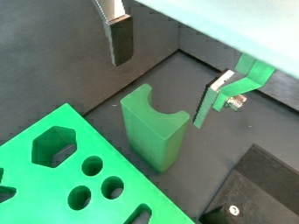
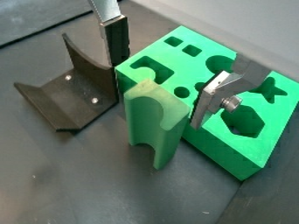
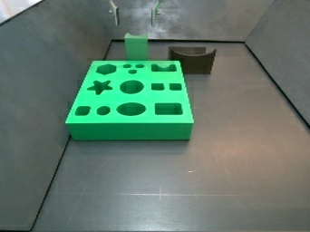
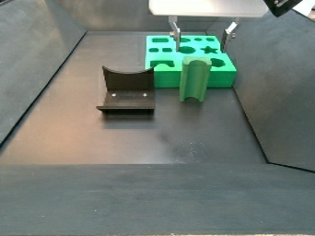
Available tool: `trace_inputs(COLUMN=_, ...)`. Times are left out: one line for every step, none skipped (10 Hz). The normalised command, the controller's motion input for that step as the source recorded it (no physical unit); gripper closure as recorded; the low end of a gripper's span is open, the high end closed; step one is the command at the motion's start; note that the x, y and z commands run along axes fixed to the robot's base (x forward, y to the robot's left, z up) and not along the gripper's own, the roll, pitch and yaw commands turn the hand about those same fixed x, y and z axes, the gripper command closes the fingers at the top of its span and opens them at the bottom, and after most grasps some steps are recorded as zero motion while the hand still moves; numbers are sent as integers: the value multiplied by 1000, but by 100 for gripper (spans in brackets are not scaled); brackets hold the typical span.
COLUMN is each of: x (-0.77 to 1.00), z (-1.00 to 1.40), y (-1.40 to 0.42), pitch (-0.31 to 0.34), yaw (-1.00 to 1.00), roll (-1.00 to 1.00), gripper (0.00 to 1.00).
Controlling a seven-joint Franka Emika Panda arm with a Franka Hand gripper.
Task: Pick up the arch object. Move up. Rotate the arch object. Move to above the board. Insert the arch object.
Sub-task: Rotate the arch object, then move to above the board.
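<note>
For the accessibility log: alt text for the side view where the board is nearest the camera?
A green board with shaped cutouts fills the middle. Behind it stand the arch object and a dark fixture, with the open gripper hanging above the arch object.

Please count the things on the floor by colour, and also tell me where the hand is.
Green: 2, the arch object and the board.
Dark brown: 1, the fixture.
Total: 3.
The hand hangs open above the arch object, with its fingers on either side, not touching it.
</note>
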Motion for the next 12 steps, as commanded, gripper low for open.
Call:
trace_inputs(x=4, z=-1000, y=1, pitch=34, yaw=105, roll=29, gripper=0)
trace_inputs(x=29, z=-1000, y=7, pitch=-4, yaw=64, roll=40, gripper=0)
trace_inputs(x=34, z=-971, y=6, pitch=-14, yaw=54, roll=50, gripper=0)
trace_inputs(x=30, z=-781, y=5, pitch=-17, yaw=47, roll=63, gripper=0)
trace_inputs(x=33, z=-583, y=8, pitch=-20, yaw=40, roll=76, gripper=0)
trace_inputs(x=35, z=-437, y=8, pitch=-18, yaw=34, roll=85, gripper=0)
trace_inputs(x=36, z=-296, y=8, pitch=-12, yaw=29, roll=93, gripper=0)
trace_inputs(x=0, z=0, y=0, pitch=-10, yaw=22, roll=101, gripper=100)
trace_inputs(x=-110, z=1000, y=62, pitch=276, yaw=360, roll=126, gripper=100)
trace_inputs(x=-111, z=1000, y=62, pitch=278, yaw=358, roll=125, gripper=100)
trace_inputs(x=-100, z=1000, y=54, pitch=217, yaw=252, roll=123, gripper=100)
trace_inputs(x=-94, z=1000, y=51, pitch=167, yaw=170, roll=119, gripper=100)
